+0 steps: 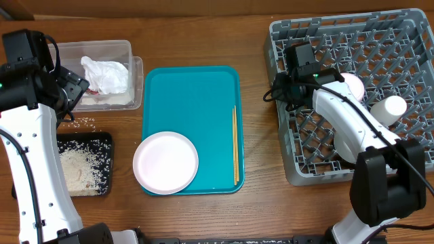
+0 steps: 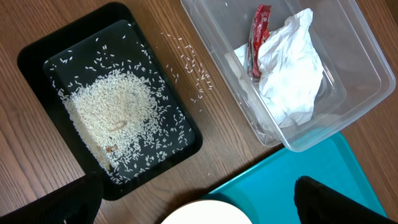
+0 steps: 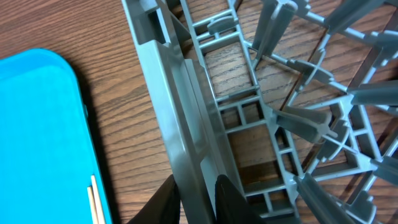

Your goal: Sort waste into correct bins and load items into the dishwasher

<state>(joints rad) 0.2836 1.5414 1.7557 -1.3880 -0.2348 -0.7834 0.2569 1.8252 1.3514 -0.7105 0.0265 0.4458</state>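
My right gripper [image 3: 198, 202] is shut on the left wall of the grey dish rack [image 3: 168, 93], one finger on each side; from overhead it [image 1: 280, 93] sits at the rack's [image 1: 352, 41] left edge. A white cup [image 1: 388, 108] and a small white dish [image 1: 351, 85] lie in the rack. My left gripper [image 2: 199, 202] is open and empty, high over the table near the clear tub [image 1: 102, 46]. The tub holds the napkin [image 2: 289, 68] and the red wrapper [image 2: 258, 37]. The black tray [image 2: 37, 56] holds rice. The white plate [image 1: 165, 163] and the chopsticks [image 1: 235, 144] lie on the teal tray [image 1: 193, 95]. No metal bowl shows.
Loose rice grains [image 2: 186, 62] lie on the wood between the black tray and the tub; they also show from overhead [image 1: 85, 123]. The right arm's white link crosses over the rack's middle.
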